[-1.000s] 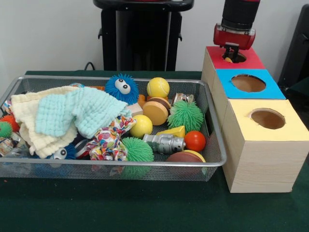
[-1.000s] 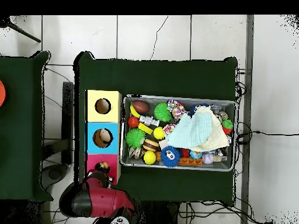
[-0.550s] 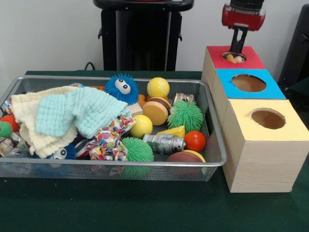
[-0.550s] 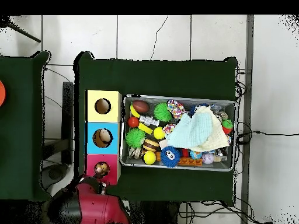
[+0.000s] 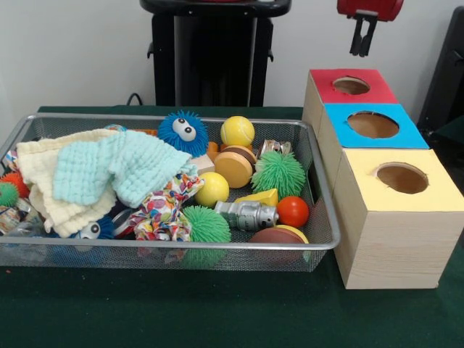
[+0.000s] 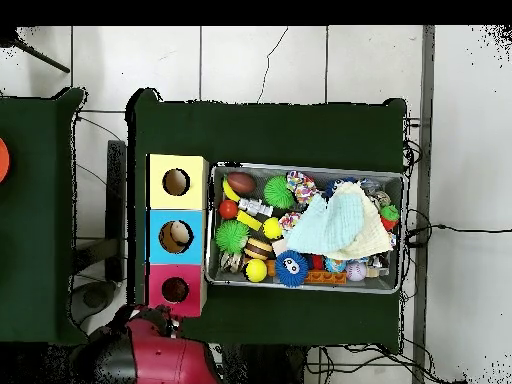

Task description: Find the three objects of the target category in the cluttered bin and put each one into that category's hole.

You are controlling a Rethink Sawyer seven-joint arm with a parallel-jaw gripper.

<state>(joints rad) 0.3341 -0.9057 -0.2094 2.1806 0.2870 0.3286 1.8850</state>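
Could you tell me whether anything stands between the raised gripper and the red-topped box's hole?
Nothing visible does: the gripper hangs above the red-topped wooden box, and its round hole lies uncovered, with only open air between them.

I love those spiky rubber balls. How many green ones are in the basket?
3 in plain sight: one by the basket's right wall, one against the front rim, and a small one at the far left edge. The cloths may cover others.
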